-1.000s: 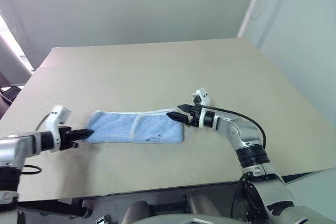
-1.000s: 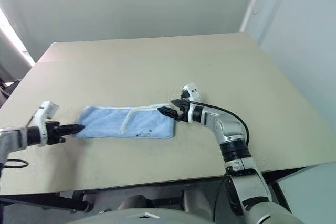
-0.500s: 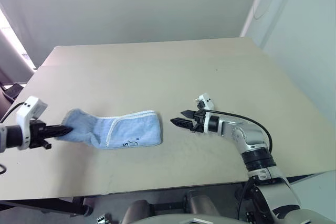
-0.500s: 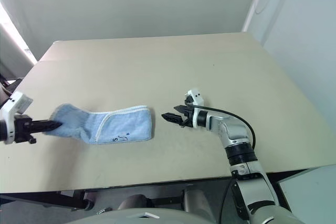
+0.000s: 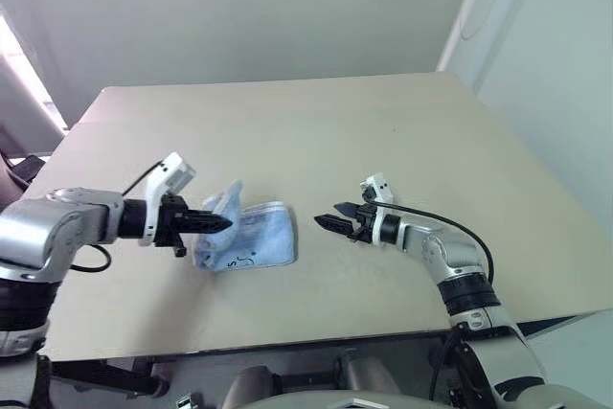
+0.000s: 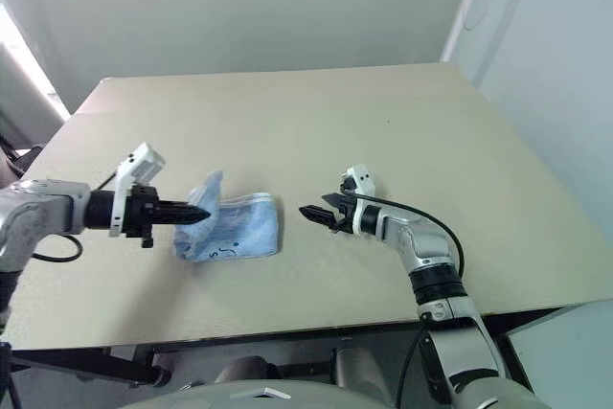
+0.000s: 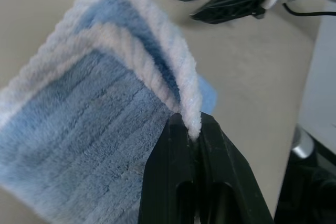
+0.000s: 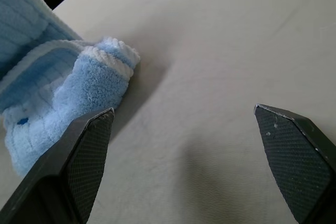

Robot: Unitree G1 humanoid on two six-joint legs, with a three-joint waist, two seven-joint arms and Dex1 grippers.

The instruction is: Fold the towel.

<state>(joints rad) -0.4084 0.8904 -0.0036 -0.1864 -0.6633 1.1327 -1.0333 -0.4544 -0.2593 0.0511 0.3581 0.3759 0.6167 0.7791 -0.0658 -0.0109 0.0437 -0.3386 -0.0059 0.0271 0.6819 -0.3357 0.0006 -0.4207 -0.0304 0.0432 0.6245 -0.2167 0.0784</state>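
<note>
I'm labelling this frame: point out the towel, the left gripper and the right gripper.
towel [image 5: 257,241]: left eye view, on its flat part.
left gripper [image 5: 222,223]: left eye view, at the tips of its fingers.
right gripper [image 5: 320,217]: left eye view, between its fingertips.

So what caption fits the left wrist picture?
Left gripper pinching the blue towel's white edge.

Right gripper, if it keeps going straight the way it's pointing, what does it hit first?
Probably the towel. The open right gripper points across the bare table toward the towel's near folded edge, with nothing between. Depth is uncertain; it may scrape the tabletop first.
</note>
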